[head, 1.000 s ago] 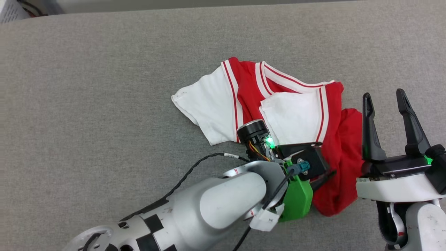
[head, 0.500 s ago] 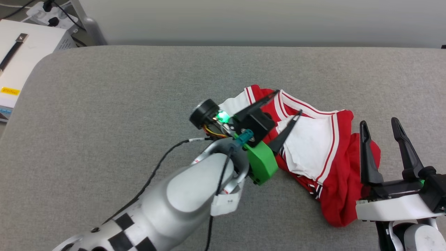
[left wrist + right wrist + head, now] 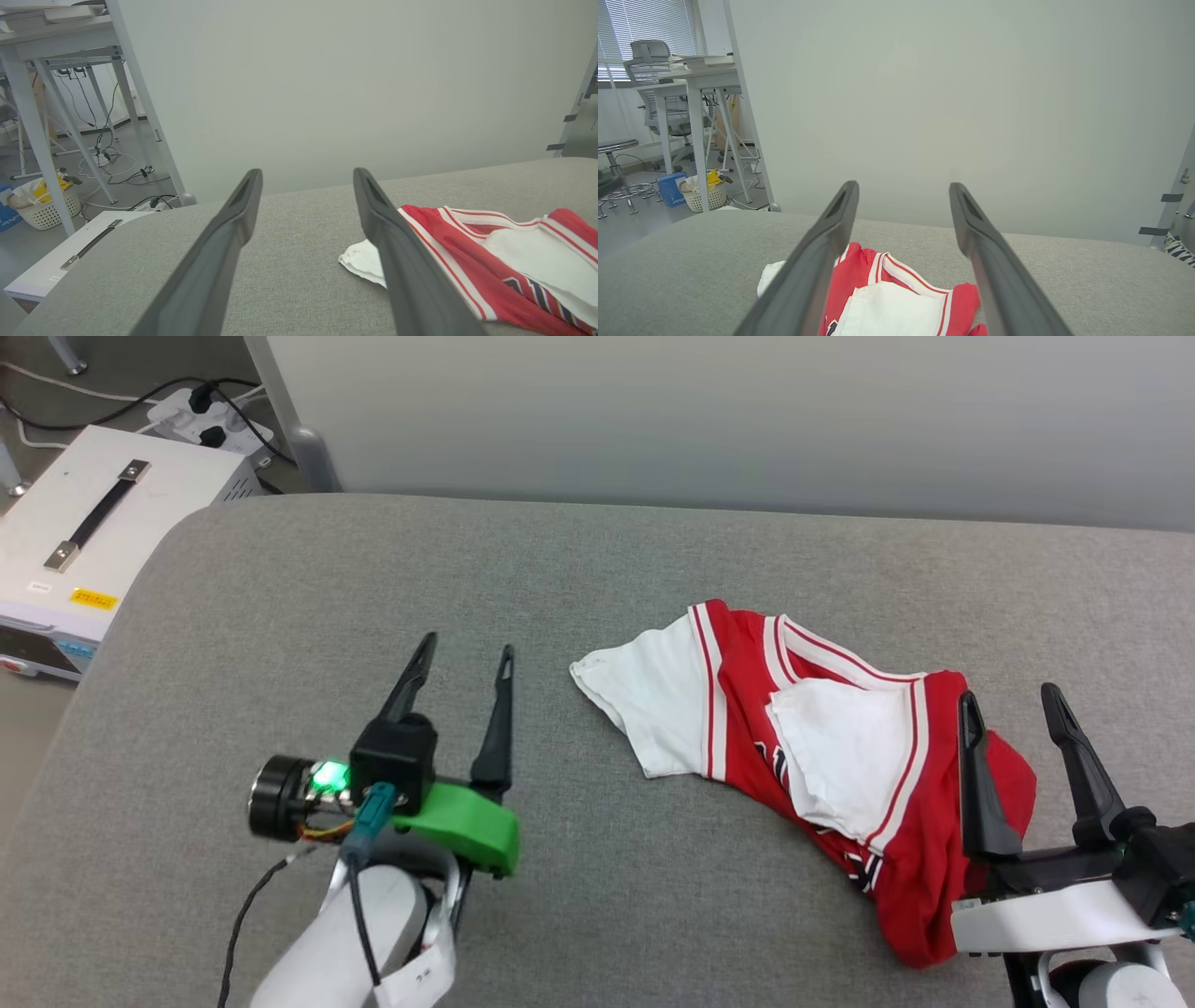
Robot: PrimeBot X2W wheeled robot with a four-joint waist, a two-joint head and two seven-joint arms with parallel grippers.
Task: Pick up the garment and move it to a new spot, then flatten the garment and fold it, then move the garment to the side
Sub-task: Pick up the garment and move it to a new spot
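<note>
The garment [image 3: 822, 747] lies crumpled on the grey table [image 3: 597, 588], right of centre: red body, white sleeves, striped trim, a little dark lettering showing. My left gripper [image 3: 467, 658] is open with nothing between its fingers, hovering left of the garment and apart from it. My right gripper [image 3: 1008, 700] is open too, its fingers over the garment's right edge at the lower right. The left wrist view has the garment [image 3: 490, 261] to the right of its open fingers [image 3: 308, 175]. In the right wrist view the garment [image 3: 896, 298] lies between and below the open fingers [image 3: 903, 186].
A white box [image 3: 84, 541] with a dark handle stands off the table's left corner, with cables and a power strip [image 3: 205, 415] behind it. A pale wall [image 3: 709, 420] runs along the table's far edge. A white desk frame [image 3: 56, 93] stands left.
The head camera has tilted up, shifting the whole view. My left gripper has swung away from the garment to the left and now hovers over bare table. The right gripper shifted only slightly.
</note>
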